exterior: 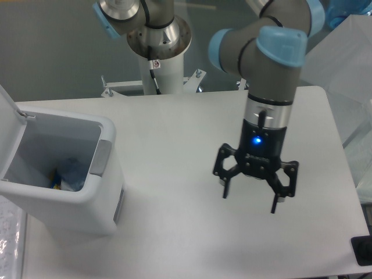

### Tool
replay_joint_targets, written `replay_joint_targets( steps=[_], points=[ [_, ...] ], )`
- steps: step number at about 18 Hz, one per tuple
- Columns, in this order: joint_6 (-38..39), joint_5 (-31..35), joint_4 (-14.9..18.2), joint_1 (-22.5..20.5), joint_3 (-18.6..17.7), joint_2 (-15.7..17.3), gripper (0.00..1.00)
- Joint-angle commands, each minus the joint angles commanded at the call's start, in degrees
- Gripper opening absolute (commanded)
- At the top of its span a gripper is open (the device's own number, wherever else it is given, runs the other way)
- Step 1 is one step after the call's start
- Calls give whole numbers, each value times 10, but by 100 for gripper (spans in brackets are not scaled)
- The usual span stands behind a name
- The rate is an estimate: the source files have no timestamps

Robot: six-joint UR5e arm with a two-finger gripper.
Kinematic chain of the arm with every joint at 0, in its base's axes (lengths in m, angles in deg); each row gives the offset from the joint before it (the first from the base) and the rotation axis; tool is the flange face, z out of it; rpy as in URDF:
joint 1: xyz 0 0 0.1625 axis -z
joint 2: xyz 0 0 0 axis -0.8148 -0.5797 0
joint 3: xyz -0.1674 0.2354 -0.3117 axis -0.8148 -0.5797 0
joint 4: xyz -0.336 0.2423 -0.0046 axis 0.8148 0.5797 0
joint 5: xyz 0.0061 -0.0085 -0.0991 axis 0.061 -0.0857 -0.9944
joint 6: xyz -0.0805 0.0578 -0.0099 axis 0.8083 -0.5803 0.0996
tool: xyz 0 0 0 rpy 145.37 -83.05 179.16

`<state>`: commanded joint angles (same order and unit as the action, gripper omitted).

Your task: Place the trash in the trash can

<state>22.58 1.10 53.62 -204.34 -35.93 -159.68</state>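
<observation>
Trash (71,172) lies inside the open trash can (107,197) — jaws (250,200) spread wide, empty, over the table (174,232).

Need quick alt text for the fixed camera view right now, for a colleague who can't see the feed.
The robot arm's open, empty pincer hangs over the middle of the white table. At left, the white trash can stands with its lid up, bluish trash visible inside.
</observation>
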Motion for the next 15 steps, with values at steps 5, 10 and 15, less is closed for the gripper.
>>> replay_joint_targets(
  steps=[5, 10, 15],
  points=[
    [-94, 45, 60, -1, 3, -4, 100],
    [-198, 112, 93, -2, -6, -13, 100],
    [-201, 119, 105, -3, -6, -14, 100]
  ],
)
